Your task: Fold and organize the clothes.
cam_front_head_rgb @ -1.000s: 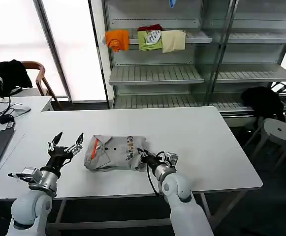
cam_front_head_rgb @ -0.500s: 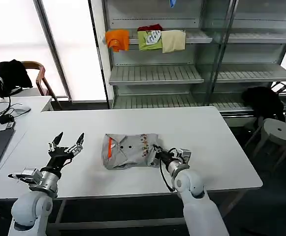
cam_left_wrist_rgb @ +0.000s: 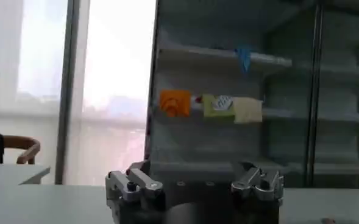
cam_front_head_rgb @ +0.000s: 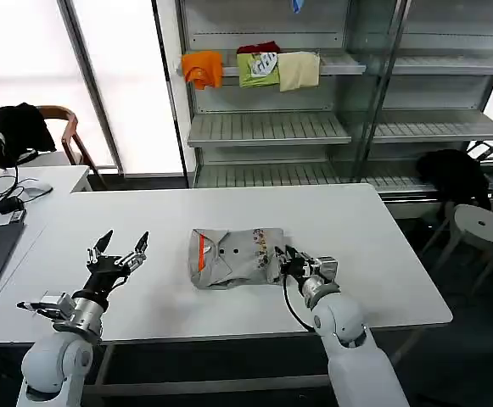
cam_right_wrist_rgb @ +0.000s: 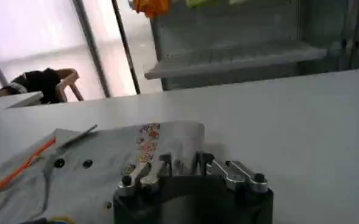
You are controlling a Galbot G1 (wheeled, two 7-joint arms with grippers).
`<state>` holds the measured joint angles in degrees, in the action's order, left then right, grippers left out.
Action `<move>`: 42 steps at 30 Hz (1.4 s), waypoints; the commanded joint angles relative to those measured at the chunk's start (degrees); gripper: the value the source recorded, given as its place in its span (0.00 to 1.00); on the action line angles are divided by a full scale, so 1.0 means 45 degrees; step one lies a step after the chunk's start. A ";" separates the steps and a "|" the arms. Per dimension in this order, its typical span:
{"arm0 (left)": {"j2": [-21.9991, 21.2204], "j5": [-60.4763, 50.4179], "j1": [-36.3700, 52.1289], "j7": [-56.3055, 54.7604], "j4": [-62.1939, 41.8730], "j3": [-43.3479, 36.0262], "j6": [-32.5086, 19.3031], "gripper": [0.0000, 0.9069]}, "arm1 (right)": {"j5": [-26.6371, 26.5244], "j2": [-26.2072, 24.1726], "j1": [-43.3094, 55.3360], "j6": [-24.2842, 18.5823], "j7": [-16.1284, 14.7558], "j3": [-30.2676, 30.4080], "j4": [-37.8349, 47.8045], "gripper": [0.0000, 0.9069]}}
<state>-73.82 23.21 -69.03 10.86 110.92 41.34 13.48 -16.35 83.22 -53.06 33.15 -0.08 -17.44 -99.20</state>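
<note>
1. The folded shirt (cam_front_head_rgb: 235, 255) is lying on the bench (cam_front_head_rgb: 373, 237), between the two hands and touching the right one.
2. The right hand (cam_front_head_rgb: 290, 262) is resting low at the shirt's near edge; in the right wrist view the shirt (cam_right_wrist_rgb: 100, 167) is running right up to its fingers (cam_right_wrist_rgb: 144, 173), which are standing slightly apart. Whether they are pinching cloth I cannot tell.
3. The left hand (cam_front_head_rgb: 117, 253) is hanging above the bench well apart from the shirt's orange-collar end, fingers spread wide and holding nothing; in the left wrist view the left hand (cam_left_wrist_rgb: 194, 185) is pointing toward the shelves (cam_left_wrist_rgb: 228, 115).
4. Judgement: the fold looks finished, and the step in hand is positioning the bundle for tidying.
5. To do it well, the right hand should be keeping low and gripping all layers together, so the top layer is not sliding off the rest.
6. Any push or drag should be slow and straight, keeping the tucked sleeves from spilling out.
7. The left hand could be coming in to steady the collar end, pressing flat rather than pinching.
8. Risk: a one-sided pull is likely to skew the bundle or open the fold.
</note>
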 commanded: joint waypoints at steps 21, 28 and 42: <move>0.0232 0.0523 -0.0839 -0.0025 0.0082 0.0607 -0.0438 1.00 | 0.5127 -0.0021 -0.1566 -0.0094 -0.2332 0.0623 -0.0989 1.00; 0.0180 0.0494 -0.1148 -0.0031 0.0183 0.0605 -0.0651 1.00 | 0.5152 -0.0325 -0.2090 -0.0009 -0.1825 0.0057 -0.1316 1.00; 0.0037 0.0402 -0.1427 -0.0022 0.0416 0.0511 -0.0732 1.00 | 0.3579 -0.0345 -0.2776 -0.0013 -0.0902 -0.1108 -0.1728 1.00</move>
<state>-73.75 25.00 -74.87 10.73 112.70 43.57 10.45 3.90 81.80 -63.49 32.85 -6.28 -19.28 -105.96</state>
